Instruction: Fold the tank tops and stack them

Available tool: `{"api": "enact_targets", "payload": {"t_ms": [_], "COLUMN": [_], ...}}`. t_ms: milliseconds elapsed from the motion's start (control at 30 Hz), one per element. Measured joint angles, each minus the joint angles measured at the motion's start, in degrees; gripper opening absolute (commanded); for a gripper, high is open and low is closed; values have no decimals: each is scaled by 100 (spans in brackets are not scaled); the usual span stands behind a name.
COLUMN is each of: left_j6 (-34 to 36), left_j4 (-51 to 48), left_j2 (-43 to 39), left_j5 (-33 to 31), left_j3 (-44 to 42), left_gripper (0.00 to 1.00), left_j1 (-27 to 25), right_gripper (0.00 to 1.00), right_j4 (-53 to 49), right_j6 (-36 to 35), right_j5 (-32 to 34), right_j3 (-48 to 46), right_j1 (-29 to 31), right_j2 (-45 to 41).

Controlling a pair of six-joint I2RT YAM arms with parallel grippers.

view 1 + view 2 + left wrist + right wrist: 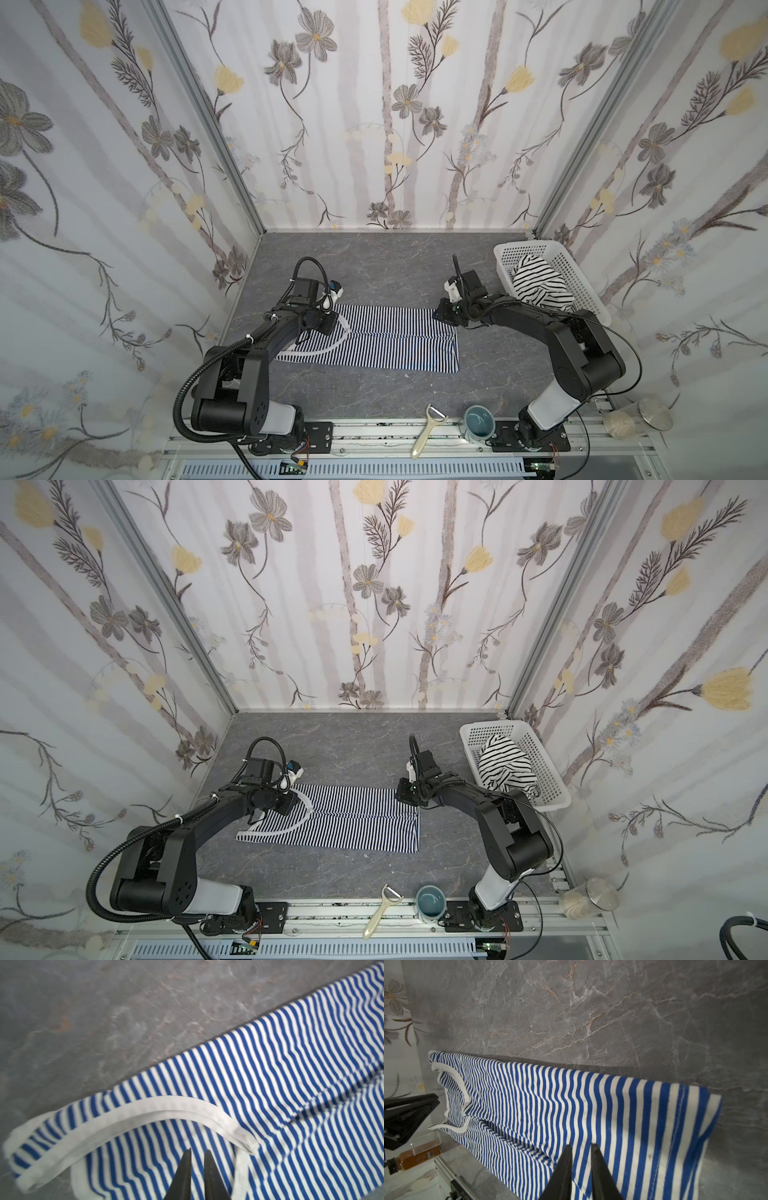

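On the worktop (374,266), centre: navy-striped tank top (386,340) lies flat, apparently folded lengthwise into a long strip | left fingers (182,1172) slightly parted over the armhole trim, grasping nothing | right fingers (600,1172) slightly parted over the hem end, empty | black-striped tank top (536,282) bunched in basket (523,245), unfolded | remaining: cross-folds, second top, stacking

Knit cloth tank top (386,345); matt stone-look table (374,266).

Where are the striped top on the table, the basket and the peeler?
Navy-and-white striped tank top (395,345): top view, mid-body.
White perforated plastic basket (579,282): top view, side wall.
Cream-handled peeler (423,438): top view, handle.
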Motion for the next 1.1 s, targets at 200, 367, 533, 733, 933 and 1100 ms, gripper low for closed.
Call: {"api": "enact_targets", "payload": {"t_ms": [200,367,533,733,933,1100], "left_j6": [216,315,361,391,385,389], "left_j4": [-385,-570,-514,-341,-313,-361], "left_j2": [-37,59,463,1259,2610,3827], "left_j5": [-7,-96,-254,-774,-1346,-1738], "left_j3": [-243,-321,-66,693,2367,4057], "left_gripper": [15,16,17,20,22,23], "left_j1": [-343,-584,-658,-671,-684,-872], "right_gripper": [21,21,21,21,21,21], "right_j4": [-260,-420,-470,-345,-177,-94], "right_j6": [-98,-149,-164,-164,-157,-157], "right_j5": [354,627,756,885,916,1095], "right_j3": [396,431,343,72,-262,-507], "right_j1": [-7,-7,-13,-17,11,190], "right_j2": [398,527,546,391,153,-37]}}
